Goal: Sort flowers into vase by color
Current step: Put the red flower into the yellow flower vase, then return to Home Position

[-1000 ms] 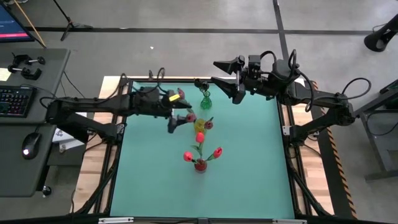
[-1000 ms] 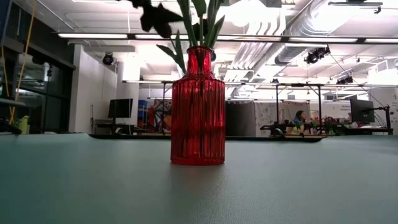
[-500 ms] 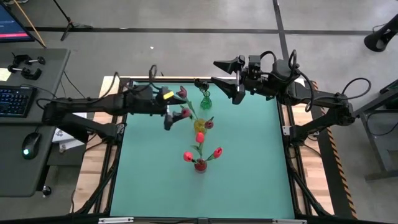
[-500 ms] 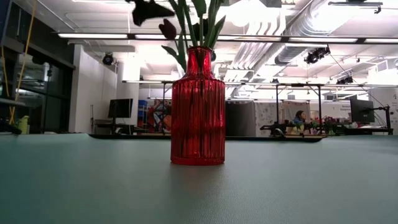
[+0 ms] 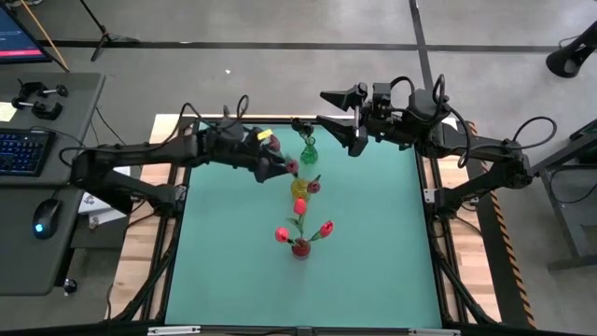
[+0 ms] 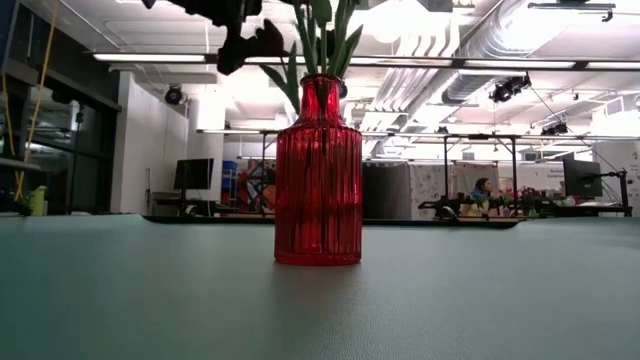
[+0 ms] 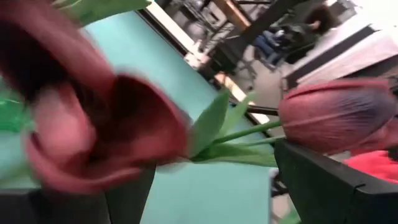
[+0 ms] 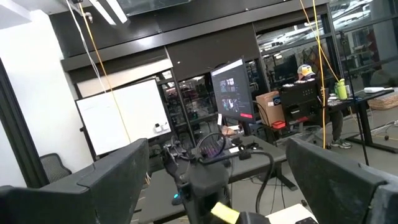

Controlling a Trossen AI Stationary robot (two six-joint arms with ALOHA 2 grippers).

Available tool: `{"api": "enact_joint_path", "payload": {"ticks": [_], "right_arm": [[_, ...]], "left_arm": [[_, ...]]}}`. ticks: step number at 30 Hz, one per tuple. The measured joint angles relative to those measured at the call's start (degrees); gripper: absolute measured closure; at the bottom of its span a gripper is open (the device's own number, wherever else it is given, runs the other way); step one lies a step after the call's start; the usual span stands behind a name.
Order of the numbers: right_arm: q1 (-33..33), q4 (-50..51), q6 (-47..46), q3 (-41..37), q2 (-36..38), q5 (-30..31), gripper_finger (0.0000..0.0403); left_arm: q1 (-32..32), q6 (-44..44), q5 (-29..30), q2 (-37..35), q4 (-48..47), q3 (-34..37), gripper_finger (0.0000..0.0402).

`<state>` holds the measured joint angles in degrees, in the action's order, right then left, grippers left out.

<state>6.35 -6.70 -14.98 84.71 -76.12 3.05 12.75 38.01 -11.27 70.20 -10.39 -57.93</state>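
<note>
Left gripper: we see the left gripper (image 5: pixel 271 166) over the far middle of the green table (image 5: pixel 373 252), just beside the yellow vase (image 5: pixel 299 189). In the left wrist view its two dark fingers (image 7: pixel 323 180) stand apart, with a blurred maroon tulip (image 7: pixel 93 124) up close against one finger; we cannot tell whether they press on the stem.
Maroon tulip: from above, its dark head (image 5: pixel 291 167) sits at the tip of the left gripper, just on the far side of the yellow vase.
Second maroon tulip: another dark head (image 5: pixel 313 187) shows at the yellow vase's right rim; in the left wrist view a sharper bud (image 7: pixel 339 115) shows at the right finger's tip, its green leaves between the fingers.
Red vase: we see the red vase (image 6: pixel 319 175) standing upright near the table's middle, green stems rising out of its neck.
Red tulips: three bright heads (image 5: pixel 326 227) spread above the red vase in the high view.
Green vase: a small green vase (image 5: pixel 309 150) stands near the far edge, apart from the yellow one.
Right gripper: the right gripper (image 5: pixel 347 114) hangs over the far edge of the table, fingers spread wide, holding nothing.
</note>
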Motion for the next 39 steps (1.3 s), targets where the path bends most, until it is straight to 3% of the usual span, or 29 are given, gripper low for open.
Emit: {"api": "enact_joint_path", "payload": {"ticks": [5,20,26,29,34,39], "right_arm": [[0.0,0.0,0.0,0.0,0.0,0.0,0.0034],[0.0,0.0,0.0,0.0,0.0,0.0,0.0034],[0.0,0.1,0.0,0.0,0.0,0.0,0.0034],[0.0,0.1,0.0,0.0,0.0,0.0,0.0034],[0.0,1.5,0.0,0.0,0.0,0.0,0.0034],[0.0,3.9,0.0,0.0,0.0,0.0,0.0034]], "left_arm": [[1.2,1.0,-4.6,-1.5,-0.1,0.0,0.0092],[2.7,-1.0,-3.9,-5.4,4.0,0.0,0.0092],[4.2,-5.6,-4.5,-12.1,4.0,-0.1,0.0092],[4.5,-9.1,-1.6,-17.4,0.7,-0.1,0.0092],[0.0,-15.9,9.4,-25.6,-2.1,2.5,0.0092],[-9.8,-17.7,18.1,-32.9,14.6,14.7,0.0099]]}}
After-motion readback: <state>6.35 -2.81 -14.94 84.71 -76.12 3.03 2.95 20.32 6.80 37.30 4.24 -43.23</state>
